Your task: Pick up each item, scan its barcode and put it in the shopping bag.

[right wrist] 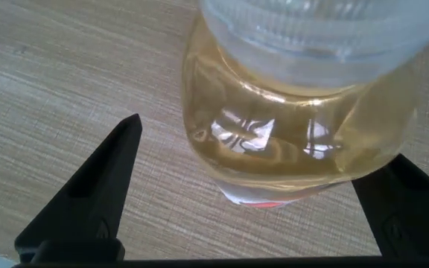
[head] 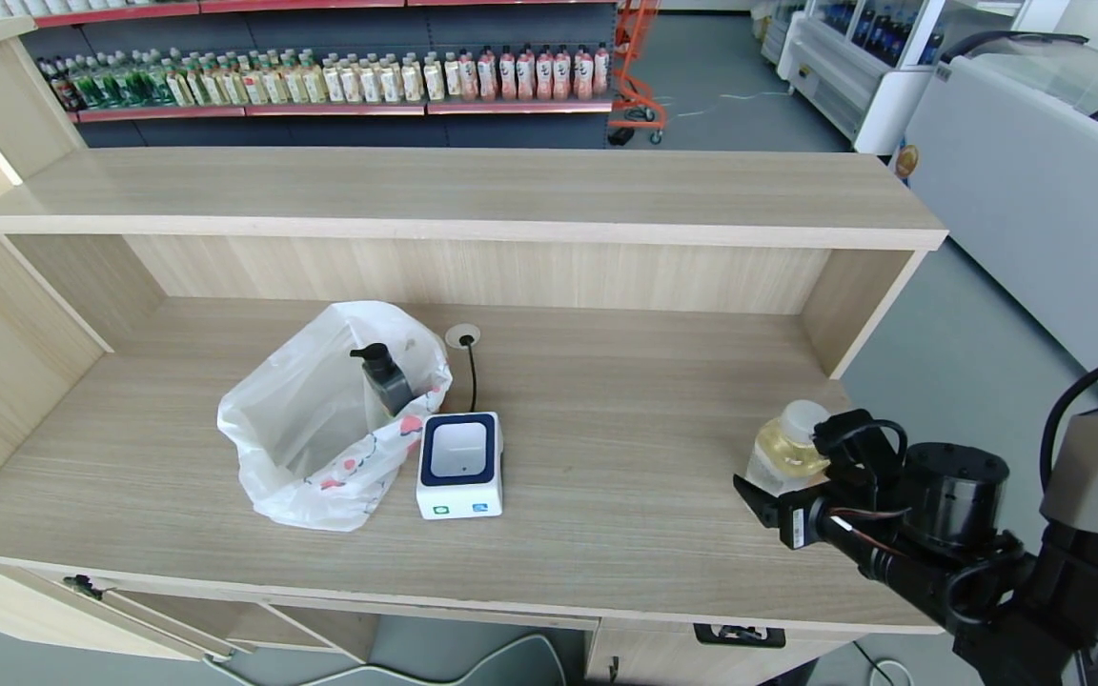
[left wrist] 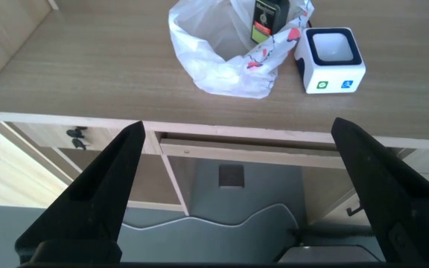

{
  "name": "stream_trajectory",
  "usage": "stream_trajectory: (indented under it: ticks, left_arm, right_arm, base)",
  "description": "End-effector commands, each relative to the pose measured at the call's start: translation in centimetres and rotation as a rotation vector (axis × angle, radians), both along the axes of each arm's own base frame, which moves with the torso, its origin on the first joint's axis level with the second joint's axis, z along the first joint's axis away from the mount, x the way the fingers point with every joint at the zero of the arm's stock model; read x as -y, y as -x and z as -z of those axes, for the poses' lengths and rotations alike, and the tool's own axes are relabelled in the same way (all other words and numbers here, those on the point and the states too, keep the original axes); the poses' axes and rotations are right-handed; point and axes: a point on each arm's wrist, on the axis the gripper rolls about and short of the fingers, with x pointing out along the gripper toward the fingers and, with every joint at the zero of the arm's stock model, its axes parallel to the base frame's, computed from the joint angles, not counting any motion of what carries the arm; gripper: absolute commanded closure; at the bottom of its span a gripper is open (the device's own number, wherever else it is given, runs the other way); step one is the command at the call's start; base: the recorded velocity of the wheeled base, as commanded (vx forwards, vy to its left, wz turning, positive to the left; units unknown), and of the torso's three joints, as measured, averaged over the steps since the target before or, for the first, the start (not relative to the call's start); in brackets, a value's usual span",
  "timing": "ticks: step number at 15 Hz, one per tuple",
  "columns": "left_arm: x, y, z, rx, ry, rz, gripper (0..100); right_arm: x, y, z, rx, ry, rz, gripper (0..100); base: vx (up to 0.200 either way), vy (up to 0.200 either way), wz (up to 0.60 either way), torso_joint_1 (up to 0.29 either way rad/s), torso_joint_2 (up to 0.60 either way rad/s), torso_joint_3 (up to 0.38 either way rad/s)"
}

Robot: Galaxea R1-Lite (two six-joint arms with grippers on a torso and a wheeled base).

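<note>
Over at the right end of the counter (head: pixel 625 448), the head view had the bottle (head: pixel 778 453) of pale yellow liquid standing upright, cap up, long axis vertical. The right gripper (head: pixel 792 472) sat level with its body, one dark finger on either side. The scanner (head: pixel 459 464) lay well off toward the robot's left, screen up. Just beyond it was the shopping bag (head: pixel 301 429), mouth gaping, with a dark pump bottle (head: pixel 385 376) already inside. Any carry from here would run leftward across the counter, scanner first, bag after.

From the left wrist, the left gripper (left wrist: pixel 238 130) hung high in front of the counter's edge, fingers spread wide and holding nothing. Bag and scanner lay ahead of it and the yellow bottle was nowhere close, so the right arm was plainly the nearer.

From the right wrist came the telling shot. The bottle stood dead between the fingers (right wrist: pixel 95 193), which were spread and not clamped. One had clear counter showing between it and the plastic. The other was close, though I could not tell if it touched. Straddled, then, but not gripped, so a squeeze looked the likely next call
</note>
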Motion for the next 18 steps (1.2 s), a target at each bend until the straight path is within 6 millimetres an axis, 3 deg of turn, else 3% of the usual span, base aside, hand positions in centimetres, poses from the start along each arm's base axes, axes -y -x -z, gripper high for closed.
stream_trajectory:
  ticks: [1,12,18]
  left_arm:
    - [0.0,0.0,0.0,-0.001,0.0,0.001,0]
    - [0.0,0.0,0.0,-0.001,0.0,-0.001,0]
    - [0.0,0.0,0.0,-0.001,0.0,0.001,0]
  right_arm:
    - [0.1,-0.2,0.1,-0.002,0.002,0.004,100]
    - [0.4,-1.0,2.0,-0.024,0.031,-0.002,100]
    - [1.5,-1.8,0.9,0.019,0.002,0.003,100]
  base:
    - [0.0,0.0,0.0,0.0,0.0,0.0]
    - [0.0,0.0,0.0,0.0,0.0,0.0]
    - [0.0,0.0,0.0,0.0,0.0,0.0]
